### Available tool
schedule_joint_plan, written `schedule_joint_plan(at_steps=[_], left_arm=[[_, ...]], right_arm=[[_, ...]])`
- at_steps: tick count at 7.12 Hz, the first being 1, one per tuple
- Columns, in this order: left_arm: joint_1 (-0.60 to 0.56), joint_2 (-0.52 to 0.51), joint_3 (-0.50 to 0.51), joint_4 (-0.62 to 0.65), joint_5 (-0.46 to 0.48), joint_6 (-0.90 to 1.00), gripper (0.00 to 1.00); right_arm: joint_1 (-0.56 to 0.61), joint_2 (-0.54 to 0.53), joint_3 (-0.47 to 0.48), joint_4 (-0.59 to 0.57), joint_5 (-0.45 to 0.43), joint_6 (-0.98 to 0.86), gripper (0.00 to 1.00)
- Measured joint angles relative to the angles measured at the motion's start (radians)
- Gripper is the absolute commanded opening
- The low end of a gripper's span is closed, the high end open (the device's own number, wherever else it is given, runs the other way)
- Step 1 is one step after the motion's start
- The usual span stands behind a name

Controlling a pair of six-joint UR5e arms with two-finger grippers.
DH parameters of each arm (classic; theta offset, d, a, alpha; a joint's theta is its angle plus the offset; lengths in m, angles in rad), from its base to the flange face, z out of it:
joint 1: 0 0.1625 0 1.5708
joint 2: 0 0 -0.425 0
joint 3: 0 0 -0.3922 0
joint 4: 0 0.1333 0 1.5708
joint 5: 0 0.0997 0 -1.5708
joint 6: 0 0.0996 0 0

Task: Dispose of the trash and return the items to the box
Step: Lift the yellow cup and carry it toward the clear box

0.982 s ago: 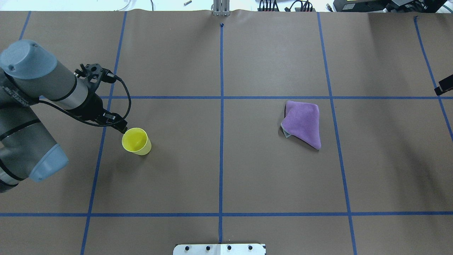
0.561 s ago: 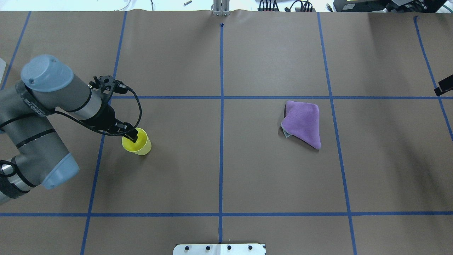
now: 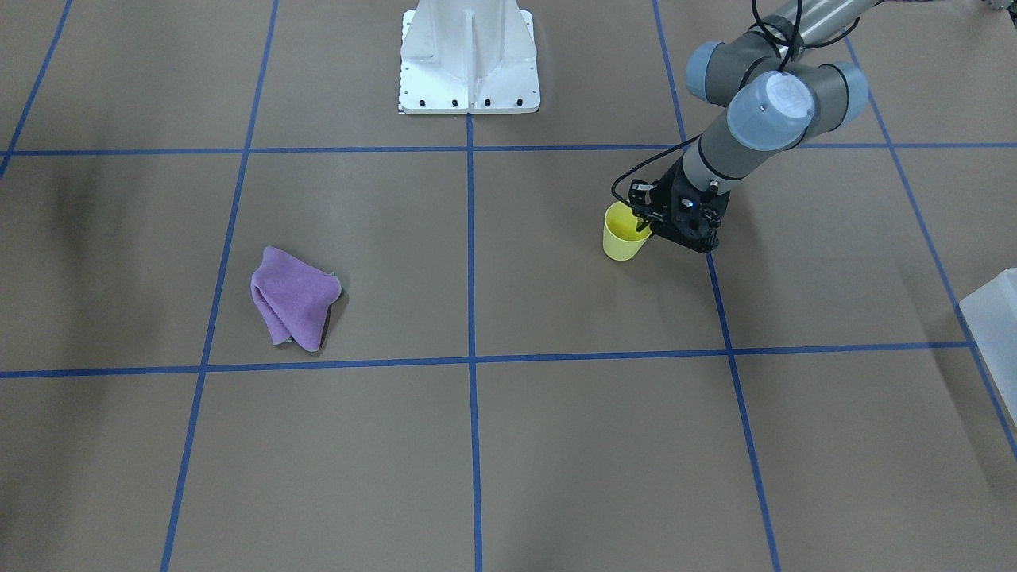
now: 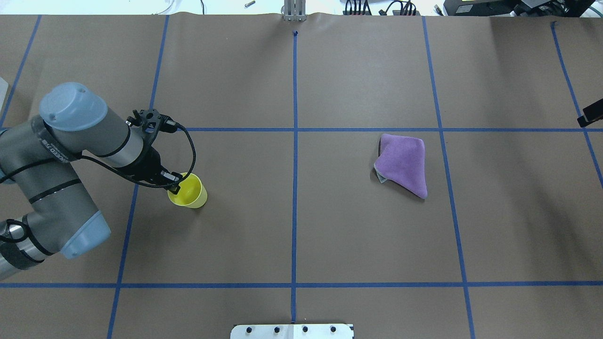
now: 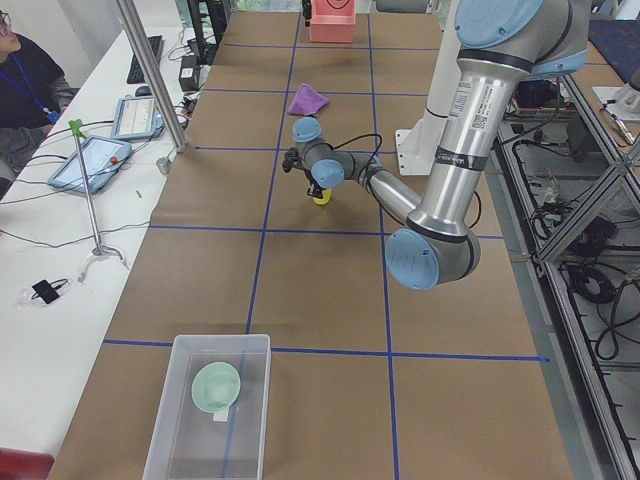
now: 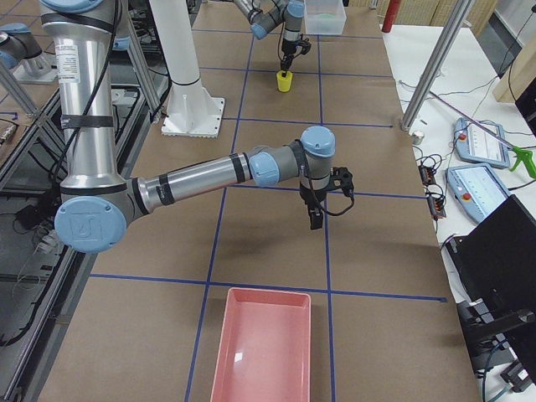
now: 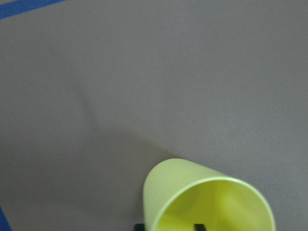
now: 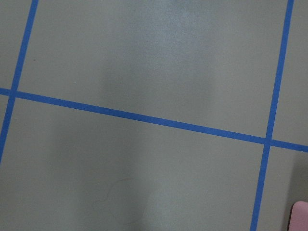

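The yellow cup (image 4: 189, 192) stands upright on the brown table left of centre; it also shows in the front view (image 3: 624, 233) and fills the bottom of the left wrist view (image 7: 207, 202). My left gripper (image 4: 175, 184) is at the cup's left rim, one finger inside and one outside the wall, with a gap still showing beside the inner finger. The box (image 5: 205, 415), whitish and translucent, sits at the table's left end with a green bowl (image 5: 216, 385) in it. My right gripper (image 6: 316, 219) hangs over bare table at the right end; I cannot tell whether it is open.
A crumpled purple cloth (image 4: 403, 162) lies right of centre. A pink tray (image 6: 264, 347) stands at the table's right end. The white robot base (image 3: 469, 63) is at the table's near middle edge. Operators' tablets and stands lie beyond the far edge (image 5: 100, 160).
My left arm has swung right and down; its fingers went from beside the cup to straddling its rim. The cup has shifted slightly right. The cloth has not moved.
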Motion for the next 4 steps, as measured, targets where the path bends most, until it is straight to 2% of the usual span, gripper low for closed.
schedule_joint_plan(at_steps=[2,4], left_arm=[[-0.109,0.006,-0.009,0.018,-0.054,-0.009,0.0],[-0.297,0.025,-0.01,0.101,-0.138,0.039,0.0]], right_arm=[[0.0,0.001,0.002,0.0,-0.001,0.0,1.0],[-0.005,0.011,0.003,0.0,-0.001,0.003,1.0]])
